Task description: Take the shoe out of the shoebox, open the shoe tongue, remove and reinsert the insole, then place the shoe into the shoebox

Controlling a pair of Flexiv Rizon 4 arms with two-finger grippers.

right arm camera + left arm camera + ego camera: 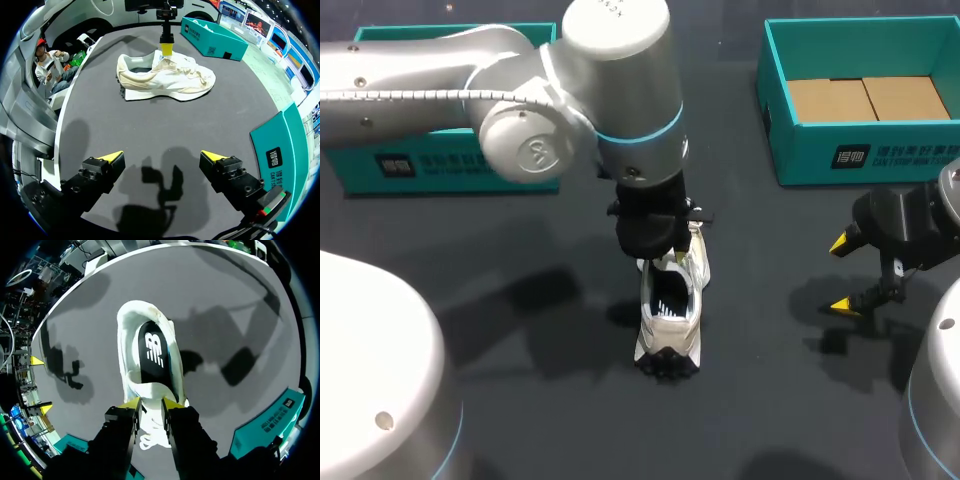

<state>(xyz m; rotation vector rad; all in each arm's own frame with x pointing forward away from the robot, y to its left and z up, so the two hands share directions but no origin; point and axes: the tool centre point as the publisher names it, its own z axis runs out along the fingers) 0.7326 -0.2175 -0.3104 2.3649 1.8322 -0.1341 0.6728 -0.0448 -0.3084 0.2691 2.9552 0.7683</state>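
Observation:
A cream sneaker stands upright on the dark table near its middle, heel toward the front edge. Its black insole lies inside the shoe. My left gripper comes down from above, and its yellow fingertips pinch the white tongue at the front of the shoe's mouth. From the right wrist the sneaker shows side-on, with the left gripper over its laces. My right gripper hangs open and holds nothing to the right of the shoe, low over the table.
An open teal shoebox with brown cardboard on its floor stands at the back right. A second teal box sits at the back left, partly behind my left arm. Bare table lies between the shoe and my right gripper.

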